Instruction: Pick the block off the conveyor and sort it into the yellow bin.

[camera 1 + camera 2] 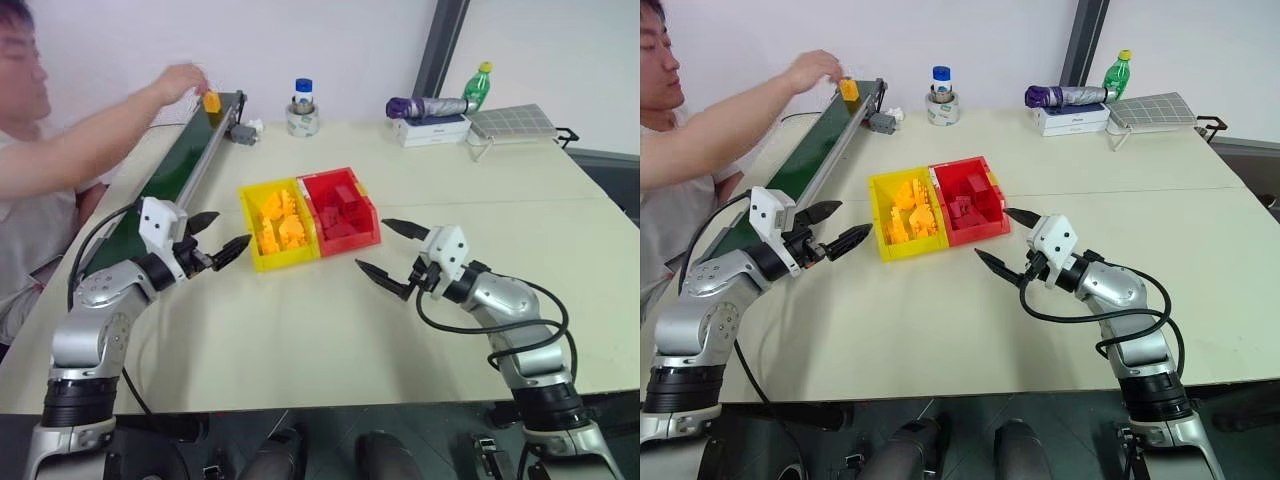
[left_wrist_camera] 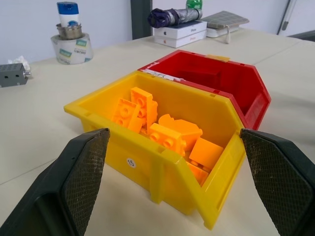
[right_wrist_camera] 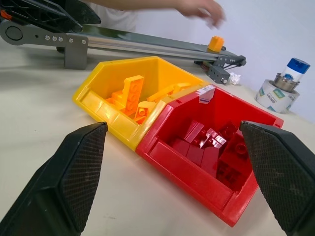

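The block [image 1: 212, 101] sits on the conveyor [image 1: 185, 165] at its far end, close to the motor [image 1: 243, 133] and well away from the yellow bin [image 1: 277, 226], with a person's hand [image 1: 181, 80] right beside it, perhaps touching it. Your left pincer [image 1: 213, 243] hangs just beside the yellow bin, on its conveyor side, fingers spread wide and empty; your right pincer [image 1: 392, 254] hangs just beside the red bin [image 1: 340, 208], also spread and empty. The step in hand looks like waiting for the pick, so hold off until that hand is clear of the block. Use the left pincer, since it is the one nearer the conveyor, and keep it spread as you swing it away from the yellow bin and over the belt. Come down from above so the fingers clear the side rails. The block stands upright; its studs are too small to make out. It looks nearly as tall as wide, so I cannot tell you a clear long axis; judge it again when the block is nearer the yellow bin, and close across its narrower faces.
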{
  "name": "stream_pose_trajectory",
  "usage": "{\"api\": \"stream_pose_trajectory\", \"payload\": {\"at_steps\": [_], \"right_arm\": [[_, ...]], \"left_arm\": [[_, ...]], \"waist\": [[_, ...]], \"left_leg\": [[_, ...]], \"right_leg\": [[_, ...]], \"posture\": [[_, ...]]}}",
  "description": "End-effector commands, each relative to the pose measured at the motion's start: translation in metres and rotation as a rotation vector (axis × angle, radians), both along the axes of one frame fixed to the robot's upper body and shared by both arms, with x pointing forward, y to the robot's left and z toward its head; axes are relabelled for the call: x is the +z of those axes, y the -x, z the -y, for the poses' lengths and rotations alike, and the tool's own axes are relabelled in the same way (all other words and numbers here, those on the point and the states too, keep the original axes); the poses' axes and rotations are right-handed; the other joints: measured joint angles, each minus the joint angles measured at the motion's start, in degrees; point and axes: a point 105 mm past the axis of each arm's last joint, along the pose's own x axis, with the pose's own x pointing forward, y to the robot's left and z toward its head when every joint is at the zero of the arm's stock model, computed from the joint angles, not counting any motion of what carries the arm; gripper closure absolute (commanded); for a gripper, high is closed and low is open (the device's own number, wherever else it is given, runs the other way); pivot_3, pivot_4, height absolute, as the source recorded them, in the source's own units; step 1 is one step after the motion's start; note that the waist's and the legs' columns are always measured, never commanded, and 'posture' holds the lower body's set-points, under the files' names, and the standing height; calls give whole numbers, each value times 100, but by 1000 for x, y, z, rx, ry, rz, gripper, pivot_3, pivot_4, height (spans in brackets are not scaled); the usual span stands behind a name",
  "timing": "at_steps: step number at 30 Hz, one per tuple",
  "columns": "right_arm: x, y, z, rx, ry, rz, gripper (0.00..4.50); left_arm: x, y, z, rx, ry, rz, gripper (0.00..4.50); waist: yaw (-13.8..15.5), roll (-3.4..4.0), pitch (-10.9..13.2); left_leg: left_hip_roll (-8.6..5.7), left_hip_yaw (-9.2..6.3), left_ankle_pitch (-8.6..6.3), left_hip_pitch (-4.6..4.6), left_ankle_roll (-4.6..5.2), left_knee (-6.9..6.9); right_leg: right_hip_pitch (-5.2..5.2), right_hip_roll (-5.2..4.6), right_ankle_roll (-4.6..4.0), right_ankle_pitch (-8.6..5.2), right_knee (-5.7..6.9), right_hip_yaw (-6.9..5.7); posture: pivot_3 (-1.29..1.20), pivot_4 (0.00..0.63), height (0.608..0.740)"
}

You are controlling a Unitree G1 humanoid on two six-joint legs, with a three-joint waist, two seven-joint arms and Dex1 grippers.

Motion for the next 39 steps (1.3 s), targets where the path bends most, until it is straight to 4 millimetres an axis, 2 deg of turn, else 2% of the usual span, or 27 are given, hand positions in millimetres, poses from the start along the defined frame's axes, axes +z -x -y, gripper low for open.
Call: {"api": "stream_pose_trajectory", "payload": {"at_steps": [1, 10, 14, 23, 27, 32, 39], "right_arm": [[13, 2, -1, 10, -4, 59, 0], [12, 3, 1, 4, -3, 58, 0], [12, 3, 1, 6, -3, 59, 0], [9, 3, 1, 24, 2, 51, 0], [11, 0, -1, 34, 0, 54, 0], [11, -2, -6, 53, -3, 55, 0], [12, -3, -7, 59, -1, 58, 0]], "left_arm": [[13, 2, 5, -17, -21, 65, 30], [19, 8, 7, -49, -4, 99, 30], [24, 15, -4, -31, 41, 134, 30], [21, 36, -62, 288, 73, 227, 30], [15, 47, -95, 488, 53, 277, 30], [14, 48, -136, 744, 75, 311, 30], [1, 50, -138, 761, 112, 277, 30]], "waist": [[1, 0, 0], [0, 0, 0], [-4, 0, 0], [2, 0, -1], [3, 0, -1], [24, -2, -2], [11, -3, -3]], "left_leg": [[0, 0, 0, 0, 0, 0], [0, 0, 1, 0, 0, 0], [0, 0, 1, 1, -1, 0], [4, 2, 1, 3, -2, 1], [4, 3, 1, 6, -2, 1], [6, 3, -1, 6, -12, 1], [6, 4, -2, 6, -14, 5]], "right_leg": [[0, 0, 0, 0, 0, 0], [0, 0, 0, 1, 0, 0], [0, 0, 0, 1, 0, 0], [2, 2, -5, 3, 0, 1], [4, 1, -6, 3, 0, 1], [5, 3, -12, 7, 0, 0], [6, 5, -11, 8, 0, 0]], "posture": [[0, 150, 740], [0, 150, 740], [0, 150, 740], [0, 150, 740], [0, 150, 740], [0, 150, 740], [0, 150, 740]]}}
